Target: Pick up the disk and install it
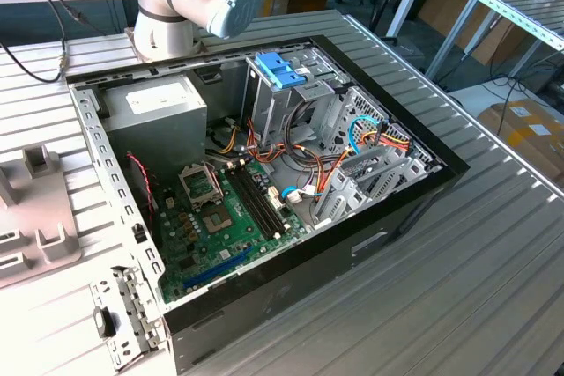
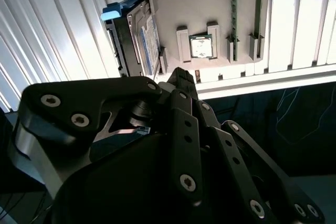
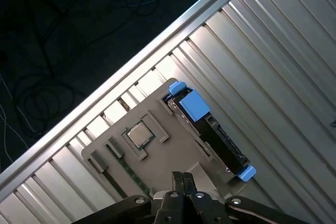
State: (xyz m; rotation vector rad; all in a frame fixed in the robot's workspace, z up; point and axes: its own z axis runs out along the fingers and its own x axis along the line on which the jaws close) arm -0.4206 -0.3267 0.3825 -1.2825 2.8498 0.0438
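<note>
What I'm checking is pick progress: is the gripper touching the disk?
Apart. In the first wrist view, bare tray shows between the gripper and the disk.

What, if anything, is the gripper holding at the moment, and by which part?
Nothing: the gripper, jaws together and empty, hangs above the grey holder, and the disk stands on edge in that holder, untouched.

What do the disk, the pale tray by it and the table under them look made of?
Disk: a dark body that looks like metal, with glossy blue rails that look like moulded plastic.
Tray: matte beige, probably plastic, judging by its moulded slots.
Table: ribbed silver slats with a bright sheen, likely aluminium.
</note>
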